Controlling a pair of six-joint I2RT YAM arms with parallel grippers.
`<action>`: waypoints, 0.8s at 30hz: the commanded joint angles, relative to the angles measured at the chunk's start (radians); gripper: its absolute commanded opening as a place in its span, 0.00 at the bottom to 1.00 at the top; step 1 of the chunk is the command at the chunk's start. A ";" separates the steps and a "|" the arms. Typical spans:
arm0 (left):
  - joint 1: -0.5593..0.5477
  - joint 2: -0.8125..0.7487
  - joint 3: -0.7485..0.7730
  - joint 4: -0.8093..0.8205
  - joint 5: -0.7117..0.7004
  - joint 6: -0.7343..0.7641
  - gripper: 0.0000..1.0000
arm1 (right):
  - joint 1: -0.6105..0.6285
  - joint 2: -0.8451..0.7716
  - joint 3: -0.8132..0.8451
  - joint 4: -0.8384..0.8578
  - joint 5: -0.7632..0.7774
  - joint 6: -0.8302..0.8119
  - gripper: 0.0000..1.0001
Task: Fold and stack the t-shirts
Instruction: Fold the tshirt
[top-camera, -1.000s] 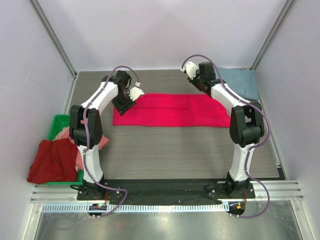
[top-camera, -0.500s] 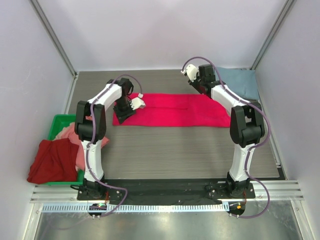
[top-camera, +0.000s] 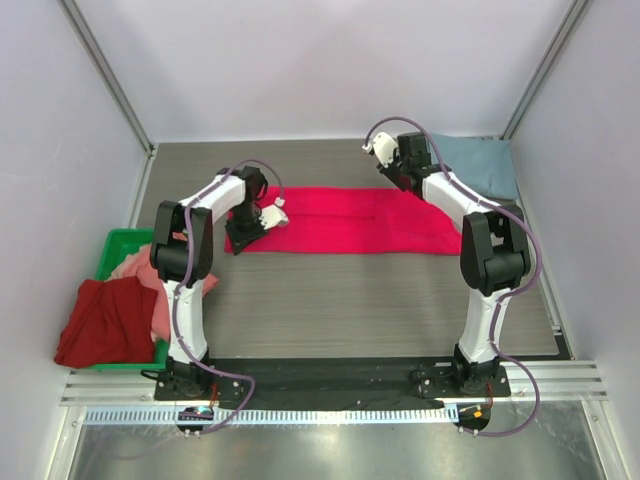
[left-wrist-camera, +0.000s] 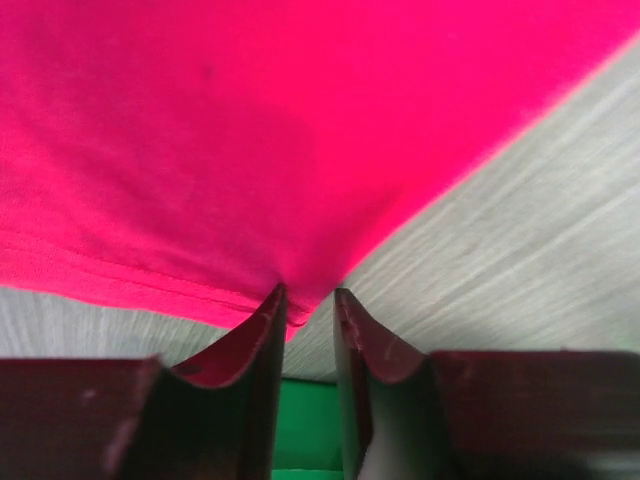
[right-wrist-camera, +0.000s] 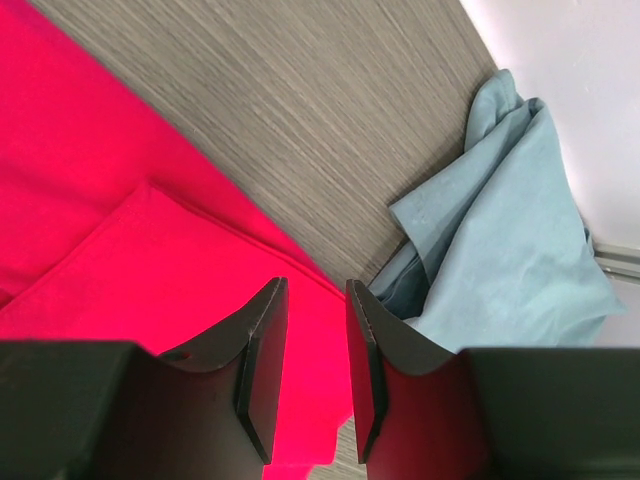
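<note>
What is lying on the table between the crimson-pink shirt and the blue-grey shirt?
Nothing. In the right wrist view a narrow strip of bare table separates the crimson-pink shirt from the blue-grey shirt.

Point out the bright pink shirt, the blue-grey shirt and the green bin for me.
bright pink shirt (top-camera: 350, 220), top view, middle of the spread cloth.
blue-grey shirt (right-wrist-camera: 505, 250), right wrist view, middle of the crumpled cloth.
green bin (top-camera: 117, 243), top view, far rim.

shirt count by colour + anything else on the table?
Crimson-pink t-shirt: 1, spread flat mid-table
Dark red t-shirt: 1, draped over the bin
Salmon pink t-shirt: 1, in the bin
Blue-grey t-shirt: 1, far right corner
Green bin: 1
Total: 4 shirts, 5 items
</note>
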 joint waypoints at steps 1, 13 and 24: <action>0.002 0.040 -0.009 0.115 -0.043 -0.033 0.25 | 0.005 -0.074 -0.008 0.007 0.016 0.006 0.36; -0.008 -0.012 -0.028 0.065 -0.012 -0.081 0.00 | -0.010 -0.152 -0.072 -0.017 0.048 -0.002 0.36; -0.033 -0.320 -0.220 -0.255 0.112 0.129 0.00 | -0.076 -0.134 0.046 -0.388 0.005 0.158 0.36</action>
